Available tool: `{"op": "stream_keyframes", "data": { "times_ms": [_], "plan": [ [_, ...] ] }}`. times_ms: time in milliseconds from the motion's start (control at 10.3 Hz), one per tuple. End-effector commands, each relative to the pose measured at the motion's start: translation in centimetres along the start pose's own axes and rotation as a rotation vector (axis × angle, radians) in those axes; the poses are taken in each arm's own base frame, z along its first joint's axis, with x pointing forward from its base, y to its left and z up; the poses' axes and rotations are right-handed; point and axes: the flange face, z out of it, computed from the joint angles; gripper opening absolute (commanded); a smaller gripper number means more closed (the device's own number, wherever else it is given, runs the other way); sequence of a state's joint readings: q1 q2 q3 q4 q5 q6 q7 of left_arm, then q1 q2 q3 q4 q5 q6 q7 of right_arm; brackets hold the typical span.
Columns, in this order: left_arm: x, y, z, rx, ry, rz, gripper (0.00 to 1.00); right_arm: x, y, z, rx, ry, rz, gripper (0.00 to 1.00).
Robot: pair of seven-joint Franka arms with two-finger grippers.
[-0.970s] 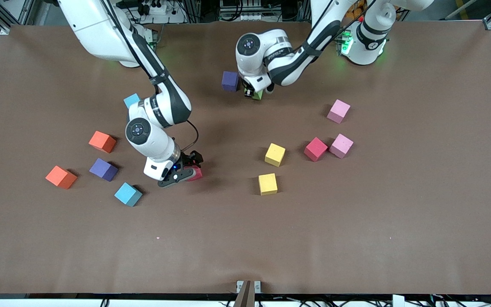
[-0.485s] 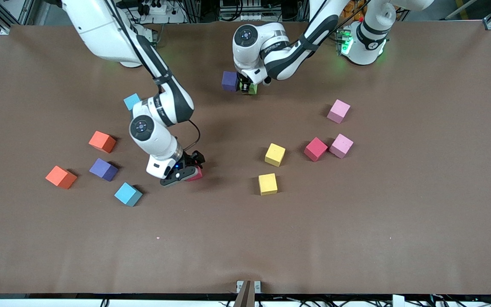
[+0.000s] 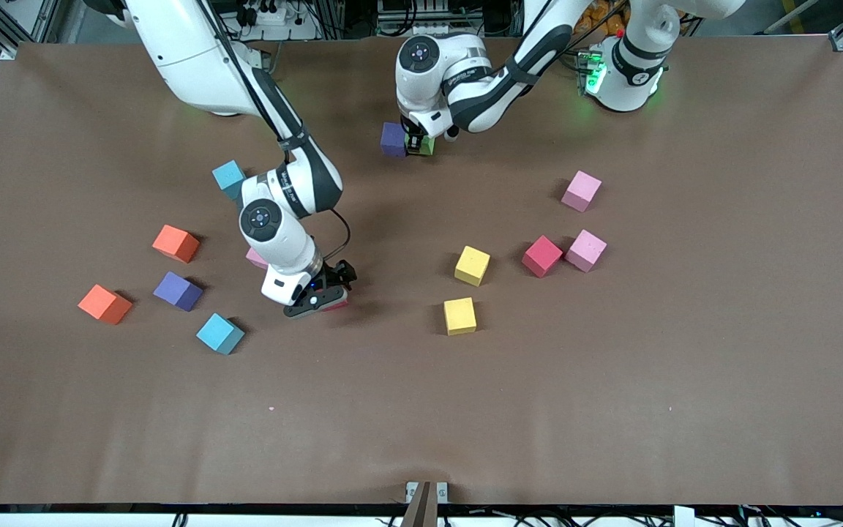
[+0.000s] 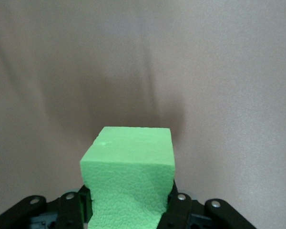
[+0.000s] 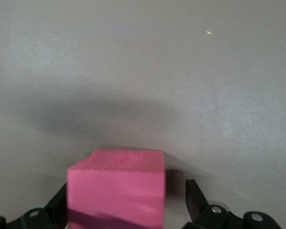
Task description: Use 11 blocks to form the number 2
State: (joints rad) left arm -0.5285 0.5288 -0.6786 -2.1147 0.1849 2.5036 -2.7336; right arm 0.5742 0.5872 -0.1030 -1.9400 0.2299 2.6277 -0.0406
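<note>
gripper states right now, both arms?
Left gripper: shut on the green block, beside the purple block.
Right gripper: open, fingers either side of the red block.

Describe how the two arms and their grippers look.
Both arms are glossy white with dark grey joint bands and round dark caps. The right gripper has black fingers, a small blue light and a looping black cable. The left gripper is black too; green light glows at its arm's base.

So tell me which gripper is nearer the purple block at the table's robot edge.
Left. The left gripper, shut on the green block, is right beside that purple block. The right gripper is open around a red block, much nearer the camera.
</note>
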Motion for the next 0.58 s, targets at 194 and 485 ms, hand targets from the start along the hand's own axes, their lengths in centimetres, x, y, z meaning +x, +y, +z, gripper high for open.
{"op": "stream_keyframes", "data": {
  "times_ms": [194,485],
  "plan": [
    [-0.24,-0.41,0.94,0.013,-0.027,-0.086,0.0,-0.27,0.09,-0.64,0.004,-0.009,0.038,0.71],
    [-0.24,-0.42,1.01,0.012,-0.031,-0.085,0.0,-0.06,0.11,-1.0,0.006,-0.003,0.065,0.53]
  ]
}}
